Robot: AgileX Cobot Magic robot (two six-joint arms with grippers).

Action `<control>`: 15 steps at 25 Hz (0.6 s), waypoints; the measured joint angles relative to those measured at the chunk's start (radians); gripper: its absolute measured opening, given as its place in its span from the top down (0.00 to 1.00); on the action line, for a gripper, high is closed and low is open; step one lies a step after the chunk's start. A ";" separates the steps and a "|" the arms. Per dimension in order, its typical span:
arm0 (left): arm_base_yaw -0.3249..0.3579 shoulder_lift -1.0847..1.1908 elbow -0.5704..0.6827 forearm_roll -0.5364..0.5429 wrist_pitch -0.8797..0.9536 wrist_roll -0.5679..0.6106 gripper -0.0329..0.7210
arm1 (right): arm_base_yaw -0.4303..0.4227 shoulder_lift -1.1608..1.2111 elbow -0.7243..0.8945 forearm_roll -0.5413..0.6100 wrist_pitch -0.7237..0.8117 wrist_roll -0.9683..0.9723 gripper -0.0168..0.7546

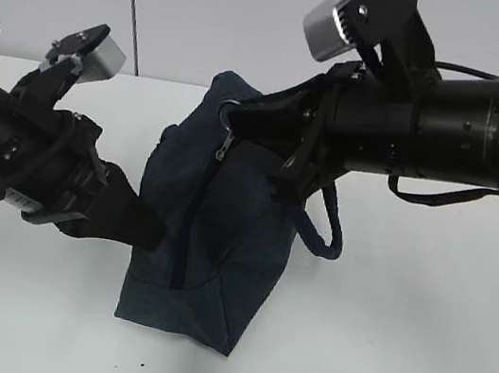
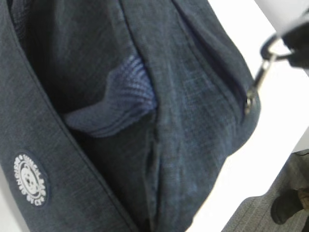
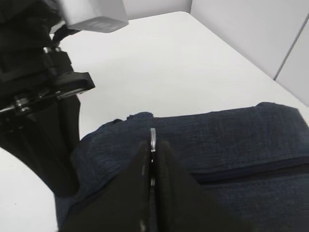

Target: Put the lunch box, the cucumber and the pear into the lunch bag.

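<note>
The right claw [image 3: 152, 159] has its two black fingers pressed together on the thin metal ring zipper pull [image 3: 152, 137] of the big dark navy cloth lunch bag [image 1: 212, 238]. In the view from the side, this black right arm [image 1: 451, 125] reaches in from the right, almost flat, and its tip sits at the top corner of the bag. A small silver camera box [image 1: 339, 24] sits on top of it. The left claw [image 1: 142, 226] comes from the left, low down, and pushes into the side of the bag. Its fingers are closed on the cloth there, but its tips are hidden in the folds. The left arm [image 1: 5, 155] slants down toward the bag. The bag stands tilted on the white table [image 1: 414, 348], with its dark zipper line [image 1: 203, 207] running down the front. A dark blue rope loop handle [image 1: 323, 232] hangs on its right side. A round white badge [image 2: 30, 179] shows on the cloth. I cannot see what is inside the bag.
</note>
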State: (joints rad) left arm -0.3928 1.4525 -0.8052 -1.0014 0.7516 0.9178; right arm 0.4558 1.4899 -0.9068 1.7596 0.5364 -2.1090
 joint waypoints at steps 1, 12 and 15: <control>0.000 0.000 0.000 0.000 0.005 -0.001 0.97 | 0.000 0.000 -0.006 0.000 -0.011 0.000 0.97; 0.000 0.000 -0.001 0.015 0.051 -0.005 0.97 | 0.000 0.033 -0.071 0.010 -0.080 -0.006 0.97; 0.000 0.000 -0.001 0.018 0.053 -0.005 0.97 | -0.002 0.073 -0.096 0.016 -0.082 0.008 0.97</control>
State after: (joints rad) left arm -0.3928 1.4525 -0.8061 -0.9829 0.8048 0.9128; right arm 0.4536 1.5625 -1.0028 1.7757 0.4548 -2.1006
